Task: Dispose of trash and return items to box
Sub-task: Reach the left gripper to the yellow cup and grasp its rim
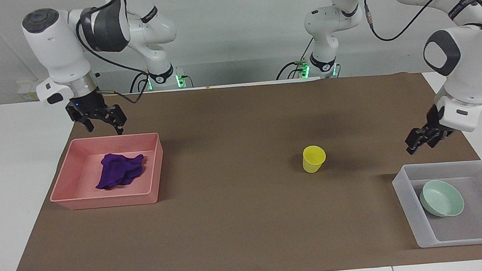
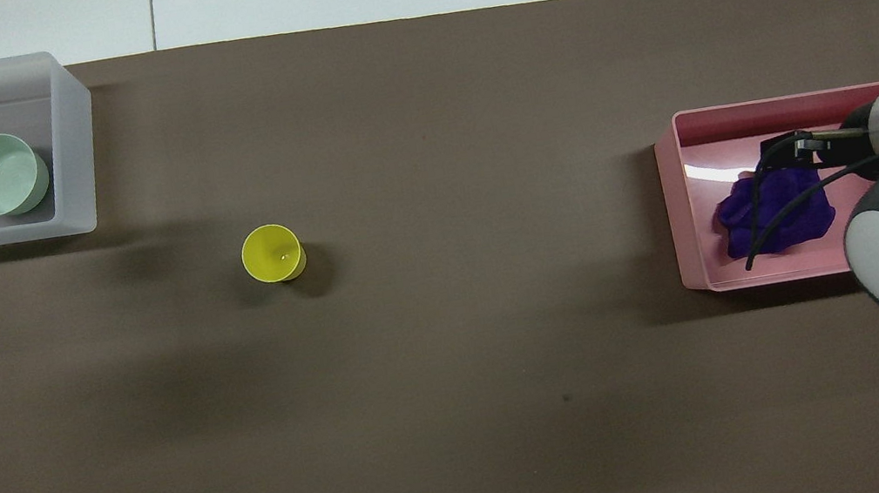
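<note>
Counting the trash step as done: can see the purple rag (image 1: 119, 170) lying crumpled inside the pink bin (image 1: 111, 202) at the right arm's end of the table, touched by nothing. Above the bin's robot-side rim, find the right gripper (image 1: 105, 129) hanging in the air with fingers spread wide and nothing between them. Halfway there on the items, going by the layout: can see the green bowl (image 1: 442, 198) resting flat on the floor of the clear tray (image 1: 449, 169) at the left arm's end, close to the tray wall that faces the middle of the table. Up over the tray's robot-side edge (or just short of it; hard to pin down from the two angles), find the left gripper (image 1: 418, 142), fingers parted and gripping nothing, well clear of the bowl. Left to do: returning the yellow cup (image 1: 313, 159), standing upright and mouth-up on the brown mat (image 1: 240, 223), well apart from both containers, nearer the tray than the bin and nearer the robots than the tray. Looks like a job for the left arm, being the closer one: reach across, close on the cup's wall or rim, carry over, set down in the free part of the tray beside the bowl. Plenty of room there, so no need to stack. Worth minding the cup's light build, likely to tip or skid if nudged before being gripped. Nothing else left after that, as far as can be told.
</note>
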Action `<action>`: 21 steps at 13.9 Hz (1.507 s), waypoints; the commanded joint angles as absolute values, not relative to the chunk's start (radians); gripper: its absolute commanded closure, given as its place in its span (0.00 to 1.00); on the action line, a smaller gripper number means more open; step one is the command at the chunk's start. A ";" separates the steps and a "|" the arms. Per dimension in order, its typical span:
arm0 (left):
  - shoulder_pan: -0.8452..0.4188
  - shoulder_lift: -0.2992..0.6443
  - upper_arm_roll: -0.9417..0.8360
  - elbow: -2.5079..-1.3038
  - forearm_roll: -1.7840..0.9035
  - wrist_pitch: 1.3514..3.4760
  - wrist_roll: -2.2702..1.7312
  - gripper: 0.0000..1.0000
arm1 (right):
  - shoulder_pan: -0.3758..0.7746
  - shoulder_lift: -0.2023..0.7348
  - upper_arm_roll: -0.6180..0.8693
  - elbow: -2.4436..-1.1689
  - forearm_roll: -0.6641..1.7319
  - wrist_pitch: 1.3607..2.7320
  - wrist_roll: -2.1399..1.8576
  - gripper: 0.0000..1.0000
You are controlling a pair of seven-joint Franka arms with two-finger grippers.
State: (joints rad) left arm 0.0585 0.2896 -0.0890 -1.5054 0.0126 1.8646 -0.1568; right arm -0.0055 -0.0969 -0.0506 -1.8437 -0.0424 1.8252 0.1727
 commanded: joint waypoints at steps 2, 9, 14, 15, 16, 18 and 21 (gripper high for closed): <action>-0.073 0.192 -0.075 -1.673 0.021 1.879 -0.144 0.00 | -0.017 -0.087 -0.057 -1.672 -0.018 1.643 0.172 0.00; -0.213 0.075 -0.074 -2.028 0.020 2.249 -0.153 0.00 | -0.037 -0.097 -0.058 -1.586 -0.017 1.517 0.086 0.00; -0.232 0.080 -0.075 -2.049 0.020 2.284 -0.153 0.00 | -0.034 -0.120 -0.058 -1.629 0.006 1.516 0.092 0.00; -0.233 0.083 -0.075 -2.051 0.020 2.292 -0.155 0.00 | -0.032 -0.126 -0.057 -1.644 0.005 1.522 0.083 0.00; -0.238 0.087 -0.075 -2.051 0.020 2.293 -0.155 0.00 | -0.032 -0.132 -0.057 -1.654 0.003 1.522 0.077 0.00; -0.244 0.095 -0.074 -2.054 0.020 2.304 -0.153 0.00 | -0.023 -0.135 -0.054 -1.661 -0.024 1.520 0.069 0.00; -0.245 0.103 -0.074 -2.091 0.020 2.370 -0.153 0.00 | -0.021 -0.132 -0.043 -1.652 -0.043 1.511 0.063 0.00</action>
